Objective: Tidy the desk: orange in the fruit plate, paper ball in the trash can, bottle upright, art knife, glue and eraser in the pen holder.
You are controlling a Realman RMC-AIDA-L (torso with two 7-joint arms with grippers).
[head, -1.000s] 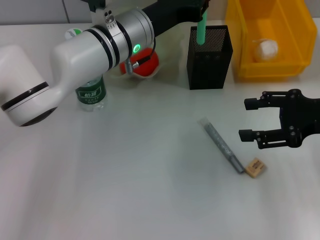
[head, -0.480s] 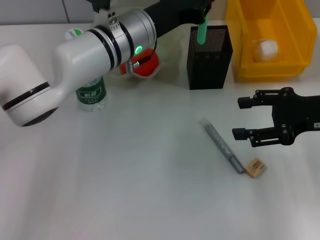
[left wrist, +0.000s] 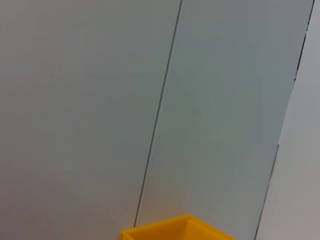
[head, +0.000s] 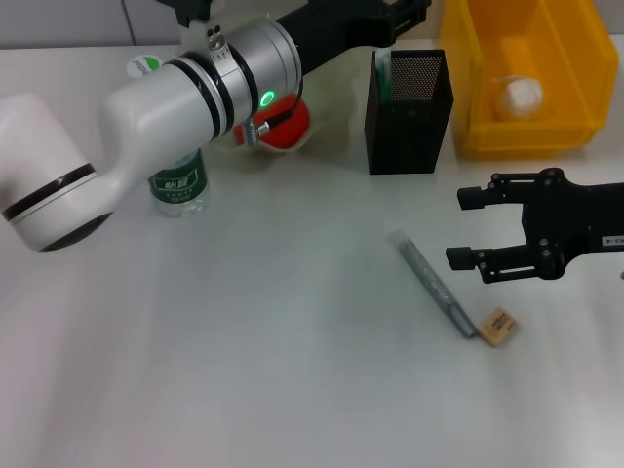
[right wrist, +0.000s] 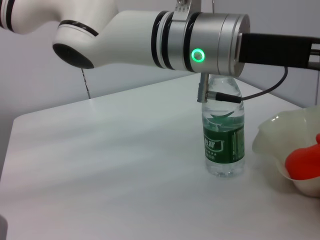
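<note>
My left gripper (head: 398, 12) is above the black mesh pen holder (head: 409, 117) at the back; it is open and empty. The green glue stick (head: 382, 74) stands inside the holder. My right gripper (head: 458, 230) is open, low over the table just right of the grey art knife (head: 434, 285). The tan eraser (head: 497, 327) lies at the knife's near end. The orange (head: 285, 125) sits in the white fruit plate (head: 314, 136). The bottle (head: 177, 183) stands upright; it also shows in the right wrist view (right wrist: 224, 135). The paper ball (head: 519, 96) lies in the yellow bin (head: 575, 107).
My left arm (head: 195, 93) spans the back left, passing over the bottle and plate. The right wrist view shows the plate (right wrist: 277, 142) and orange (right wrist: 306, 161) beside the bottle. The left wrist view shows a wall and the yellow bin's corner (left wrist: 175, 230).
The glue stick has left my left gripper and dropped into the pen holder. My right gripper has moved left toward the art knife.
</note>
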